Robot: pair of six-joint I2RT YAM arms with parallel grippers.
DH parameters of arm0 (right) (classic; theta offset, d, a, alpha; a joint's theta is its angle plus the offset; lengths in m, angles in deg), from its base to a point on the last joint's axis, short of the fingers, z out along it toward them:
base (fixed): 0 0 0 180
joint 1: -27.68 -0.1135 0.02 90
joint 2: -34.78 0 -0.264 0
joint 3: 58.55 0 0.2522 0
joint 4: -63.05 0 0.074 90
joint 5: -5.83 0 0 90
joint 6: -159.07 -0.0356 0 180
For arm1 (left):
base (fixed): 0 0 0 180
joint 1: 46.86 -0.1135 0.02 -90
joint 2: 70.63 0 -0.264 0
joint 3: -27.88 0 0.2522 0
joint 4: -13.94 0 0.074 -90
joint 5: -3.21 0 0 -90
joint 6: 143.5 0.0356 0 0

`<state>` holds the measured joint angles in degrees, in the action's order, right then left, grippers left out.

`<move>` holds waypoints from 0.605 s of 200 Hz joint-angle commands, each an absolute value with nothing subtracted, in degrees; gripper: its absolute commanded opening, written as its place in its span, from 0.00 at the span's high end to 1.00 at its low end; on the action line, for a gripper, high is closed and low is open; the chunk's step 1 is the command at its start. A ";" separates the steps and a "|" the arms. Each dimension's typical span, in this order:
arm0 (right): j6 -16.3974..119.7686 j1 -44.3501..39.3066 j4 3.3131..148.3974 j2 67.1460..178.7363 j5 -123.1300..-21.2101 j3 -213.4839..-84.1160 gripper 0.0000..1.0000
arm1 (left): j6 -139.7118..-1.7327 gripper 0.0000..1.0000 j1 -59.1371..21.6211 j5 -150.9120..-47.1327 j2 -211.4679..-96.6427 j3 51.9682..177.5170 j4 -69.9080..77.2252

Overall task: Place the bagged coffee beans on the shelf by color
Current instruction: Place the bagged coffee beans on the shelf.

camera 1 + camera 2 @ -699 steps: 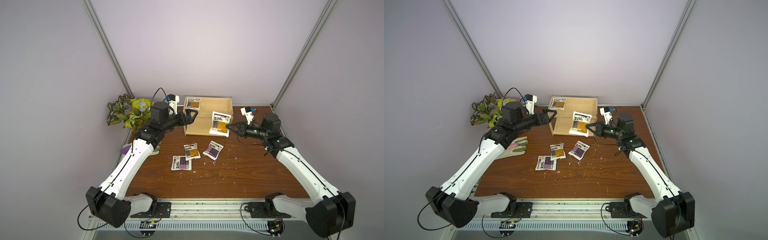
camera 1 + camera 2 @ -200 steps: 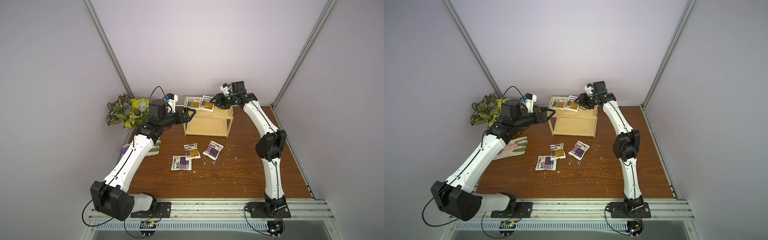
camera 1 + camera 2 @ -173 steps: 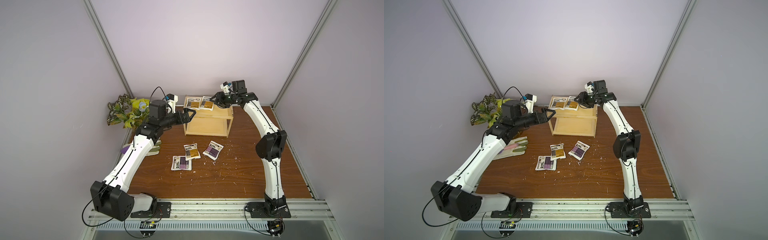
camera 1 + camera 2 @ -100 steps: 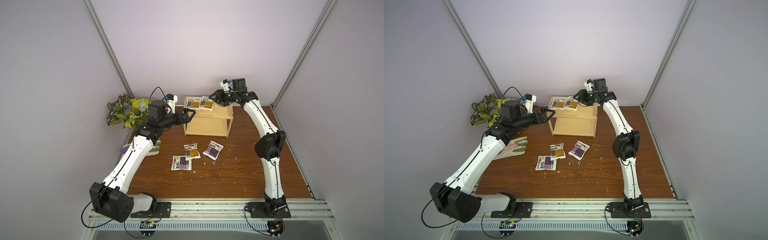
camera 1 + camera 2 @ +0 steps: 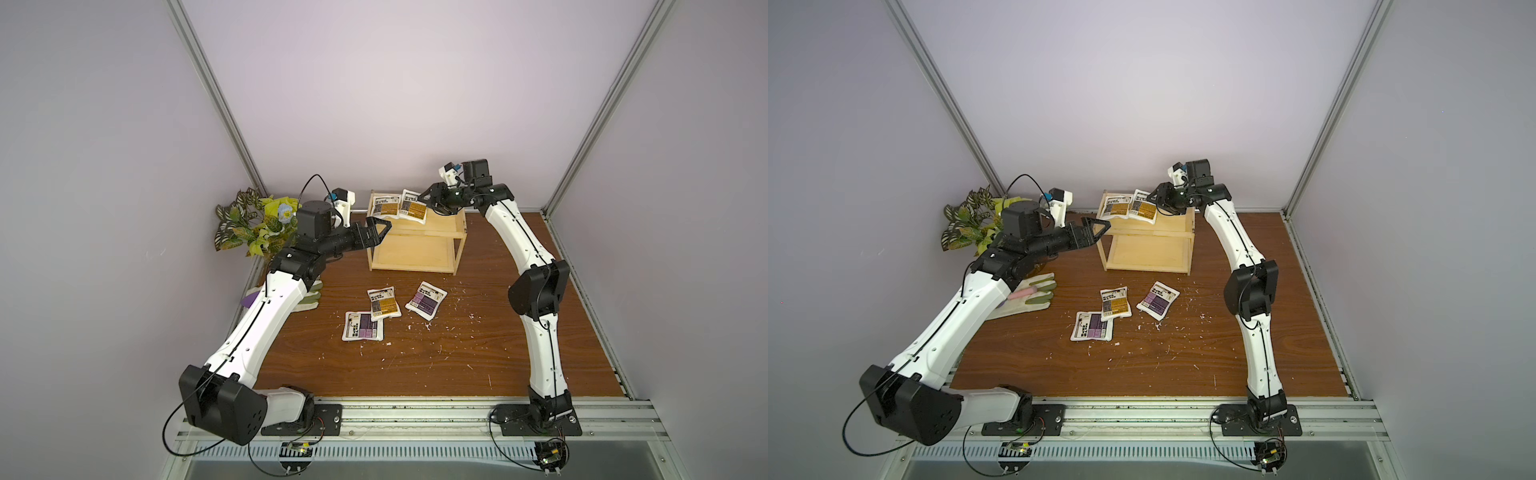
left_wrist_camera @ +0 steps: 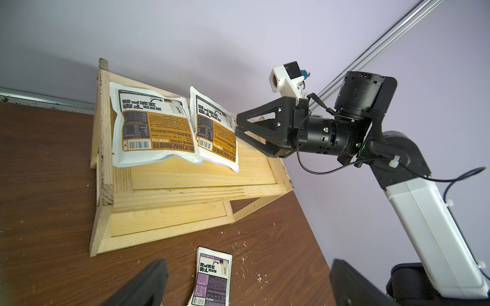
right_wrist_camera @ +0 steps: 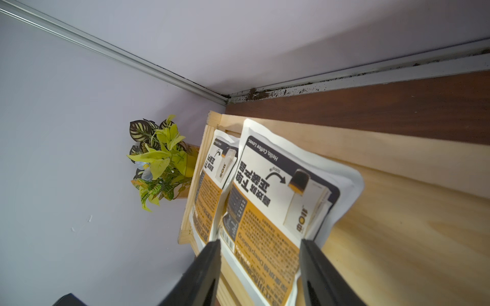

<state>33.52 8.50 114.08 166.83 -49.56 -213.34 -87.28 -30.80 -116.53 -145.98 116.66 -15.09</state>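
The pale wood shelf (image 5: pixel 415 266) (image 5: pixel 1146 268) stands at the back. Two golden-brown bagged coffee beans (image 5: pixel 384 206) (image 5: pixel 412 210) lie side by side on its top tier. My right gripper (image 5: pixel 432 203) (image 7: pixel 259 242) is open at the nearer pouch (image 7: pixel 270 212), whose end lies between the fingers. The left gripper (image 5: pixel 380 228) (image 6: pixel 248 291) hangs open and empty by the shelf's left end. On the table lie one golden-brown pouch (image 5: pixel 384 302) and two purple ones (image 5: pixel 426 300) (image 5: pixel 363 326).
A potted plant (image 5: pixel 253 224) fills the back left corner. A glove (image 5: pixel 1034 295) lies under my left arm. White crumbs are scattered over the brown table (image 5: pixel 457 365). The back wall stands right behind the shelf, whose lower tier (image 6: pixel 169 220) holds nothing.
The right arm has carried a golden-brown pouch from in front of the shelf up onto the top tier, beside the first pouch, and let go. Over the last second it barely shifted. The left arm stayed.
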 commanded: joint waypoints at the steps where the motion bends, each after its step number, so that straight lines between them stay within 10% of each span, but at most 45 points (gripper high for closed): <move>1: 35.82 8.24 114.56 160.23 -49.65 -212.32 0.46 | -85.75 0.00 -31.56 -116.37 -144.70 116.52 -14.76; 121: 35.42 4.95 102.44 134.48 -49.68 -179.61 0.45 | -83.96 0.00 -31.52 -112.17 -139.05 109.50 -17.42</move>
